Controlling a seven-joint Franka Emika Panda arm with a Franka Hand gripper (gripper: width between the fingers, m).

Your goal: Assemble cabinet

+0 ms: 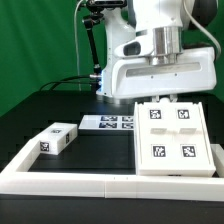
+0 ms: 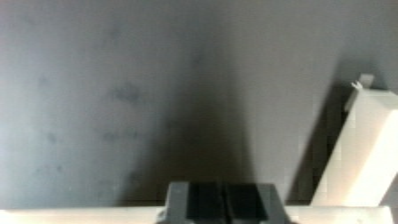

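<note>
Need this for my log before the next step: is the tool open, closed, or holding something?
Tool: closed, with nothing held, as the wrist view shows it.

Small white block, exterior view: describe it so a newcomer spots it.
On the black table, look inside the white border rail toward the exterior view's left: the small white block lies there alone. Unlike the flat marker board and the big four-tag cabinet shell, it is a short, chunky bar.
</note>
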